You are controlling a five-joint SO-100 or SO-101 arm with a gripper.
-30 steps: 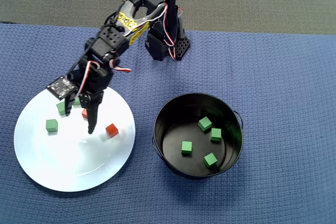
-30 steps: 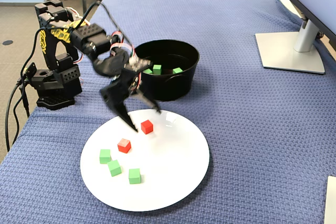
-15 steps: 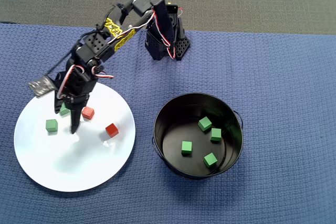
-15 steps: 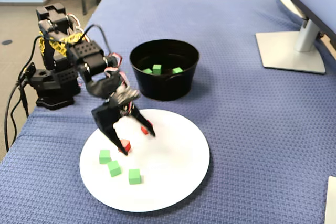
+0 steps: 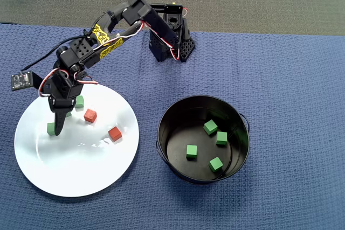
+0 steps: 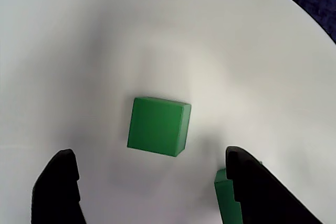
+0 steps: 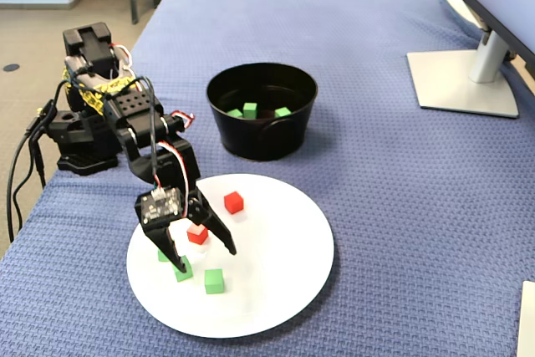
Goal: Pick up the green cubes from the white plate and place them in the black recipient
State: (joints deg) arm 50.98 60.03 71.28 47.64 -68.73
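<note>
The gripper (image 7: pixel 201 258) hung open and empty over the white plate (image 5: pixel 81 171) on the blue-clothed counter (image 5: pixel 291 79), its jaws spread wide. In the wrist view, one green cube (image 6: pixel 157 126) lay on the plate just ahead of the jaws, at about 12 o'clock from them, touching neither. Two red cubes (image 5: pixel 90 115) sat nearby. Four green cubes (image 5: pixel 210 127) rested inside the black recipient (image 5: pixel 161 133), at the plate's 3 o'clock overhead.

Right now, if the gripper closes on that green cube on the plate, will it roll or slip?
The green cube probably won't roll: flat faces, resting square on the white plate. It looks matte and rigid, so the open gripper should hold it. A nudge might slide it on the smooth plate.
</note>
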